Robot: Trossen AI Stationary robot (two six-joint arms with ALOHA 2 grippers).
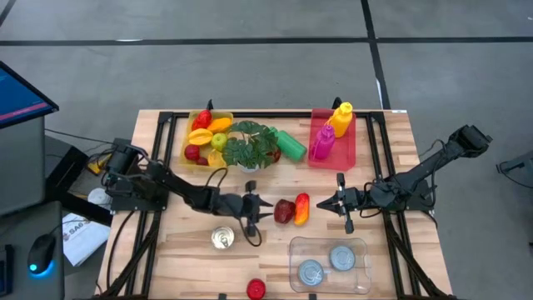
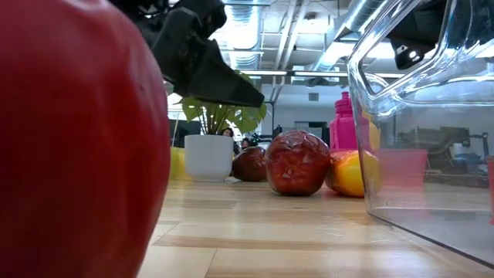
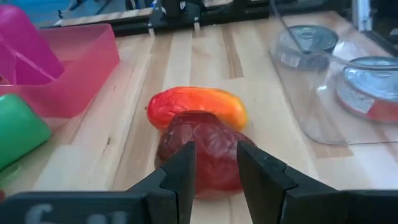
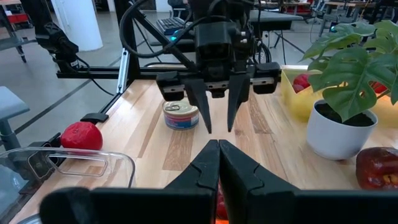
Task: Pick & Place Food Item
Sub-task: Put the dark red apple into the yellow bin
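Low view: a big red blur [image 2: 73, 139] fills the near side, cut off by the edge, unidentifiable. Clear container [image 2: 421, 116] cropped at the side. Left wrist view: dark red fruit [image 3: 208, 149] partly hidden behind that arm's fingers [image 3: 183, 171]; green item [image 3: 18, 127] cropped. Right wrist view: dark red fruit cut off at the edge. Yellow bin [image 1: 190, 150] contents partly hidden by plant leaves [image 1: 250, 143].

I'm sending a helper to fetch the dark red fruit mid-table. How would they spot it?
Start at the potted plant near the table's back edge and come toward the front. The dark red fruit lies just before the left claw, wrinkly and maroon, touching a glossy orange-yellow mango.
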